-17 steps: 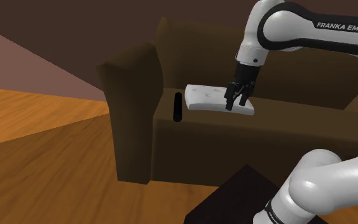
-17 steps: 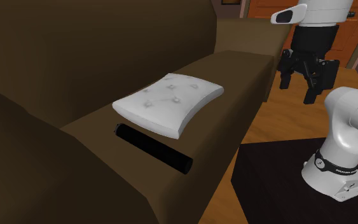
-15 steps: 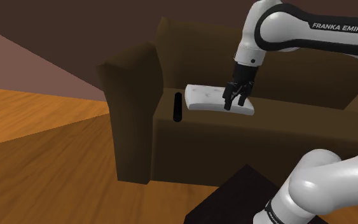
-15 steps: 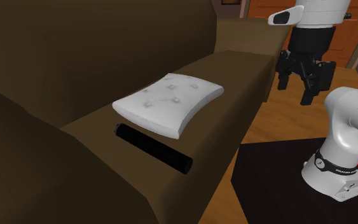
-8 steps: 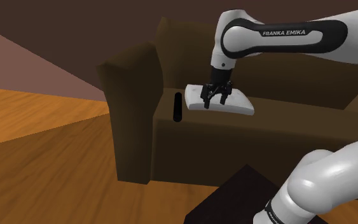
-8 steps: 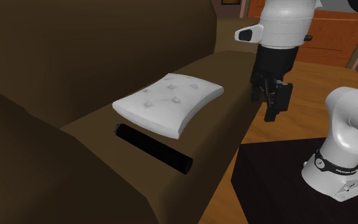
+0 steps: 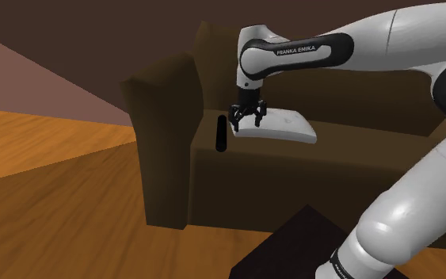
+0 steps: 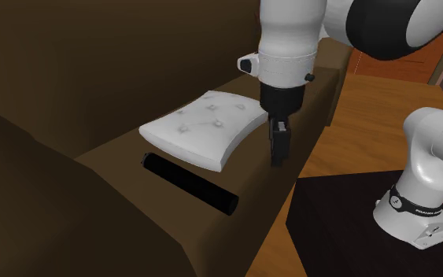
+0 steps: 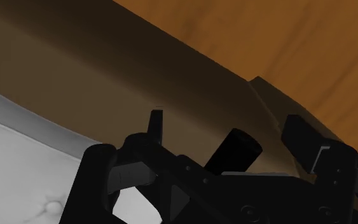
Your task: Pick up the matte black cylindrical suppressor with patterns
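Suppressor [image 8: 188, 184] lies beside the white cushion [image 8: 204, 124]. Open tool [image 7: 245, 124] should move over its middle, then drop straight down.

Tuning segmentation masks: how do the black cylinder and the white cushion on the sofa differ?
Colour: the cylinder is plain black, the cushion white. Shape: the cylinder is long and thin, the cushion broad, flat and tufted. Place: the cylinder lies nearer the armrest, the cushion further along. Both rest on the sofa seat, side by side.

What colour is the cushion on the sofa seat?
The cushion is white, tufted; clearest in second exterior view.
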`<move>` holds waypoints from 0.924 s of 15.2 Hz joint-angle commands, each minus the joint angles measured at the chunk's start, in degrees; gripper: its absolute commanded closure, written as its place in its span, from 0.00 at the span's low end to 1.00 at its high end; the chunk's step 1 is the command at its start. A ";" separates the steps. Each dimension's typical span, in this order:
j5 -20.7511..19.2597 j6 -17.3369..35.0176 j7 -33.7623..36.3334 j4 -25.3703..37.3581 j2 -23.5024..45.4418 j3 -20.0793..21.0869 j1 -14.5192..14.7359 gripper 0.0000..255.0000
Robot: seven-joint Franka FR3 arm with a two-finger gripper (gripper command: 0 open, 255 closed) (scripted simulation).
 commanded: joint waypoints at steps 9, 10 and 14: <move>-8.92 -2.31 10.91 23.23 24.42 -0.36 0.31 0.00; -9.68 -3.07 11.67 26.24 27.00 -0.68 0.53 0.00; -12.28 -7.20 13.90 40.23 38.09 -2.32 1.59 0.00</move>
